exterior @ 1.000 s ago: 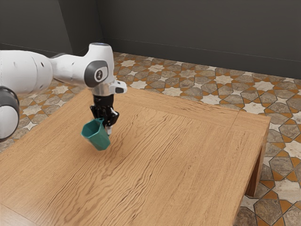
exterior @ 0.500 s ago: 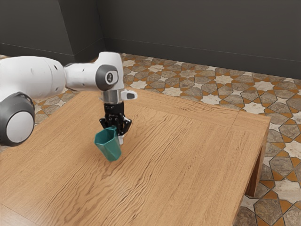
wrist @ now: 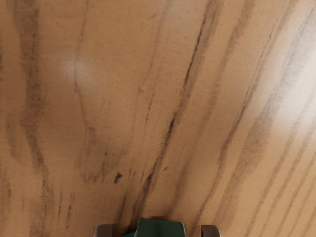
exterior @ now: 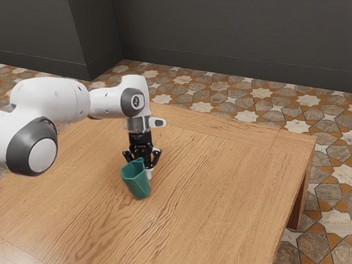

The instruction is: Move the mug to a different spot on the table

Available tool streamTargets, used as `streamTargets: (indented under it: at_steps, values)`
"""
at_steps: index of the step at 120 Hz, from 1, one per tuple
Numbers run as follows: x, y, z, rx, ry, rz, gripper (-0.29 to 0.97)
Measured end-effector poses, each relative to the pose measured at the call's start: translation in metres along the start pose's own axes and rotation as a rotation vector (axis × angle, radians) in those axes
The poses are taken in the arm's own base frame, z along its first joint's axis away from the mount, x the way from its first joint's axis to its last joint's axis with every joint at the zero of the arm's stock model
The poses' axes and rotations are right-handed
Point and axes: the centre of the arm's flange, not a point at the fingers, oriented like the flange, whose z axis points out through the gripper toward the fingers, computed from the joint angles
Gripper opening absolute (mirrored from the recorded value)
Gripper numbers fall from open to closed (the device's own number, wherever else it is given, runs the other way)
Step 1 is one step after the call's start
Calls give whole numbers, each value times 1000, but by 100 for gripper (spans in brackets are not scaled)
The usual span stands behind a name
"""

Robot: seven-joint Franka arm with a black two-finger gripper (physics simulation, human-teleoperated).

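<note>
A teal faceted mug point(exterior: 136, 179) stands nearly upright near the middle of the wooden table point(exterior: 231, 187), its base at or just above the surface. My black gripper point(exterior: 142, 163) points straight down and is partly open, its fingers on both sides of the mug's handle. In the wrist view a strip of the teal mug point(wrist: 160, 228) lies just under my hand, with wood grain point(wrist: 163, 108) close beyond it.
The table's right edge point(exterior: 305, 181) drops off to a patterned tile floor point(exterior: 330, 181). Dark walls stand behind. My white arm point(exterior: 60, 104) comes in over the table's left part.
My gripper has carried the mug toward the exterior view's right and lower, down to the table surface. The mug has swung from tilted to nearly upright.
</note>
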Motion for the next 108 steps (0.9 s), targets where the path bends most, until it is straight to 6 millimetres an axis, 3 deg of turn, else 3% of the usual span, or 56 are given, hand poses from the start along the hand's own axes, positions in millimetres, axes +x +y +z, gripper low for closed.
streamTargets:
  at_steps: [31,53,68,84,108]
  values:
    - [3,2,10,-3,-17,-38,13]
    - [2,2,11,-7,-19,-52,40]
    - [1,2,4,-11,-10,-55,53]
    - [-12,11,-26,-29,35,-41,60]
    - [-61,29,-117,-68,171,59,65]
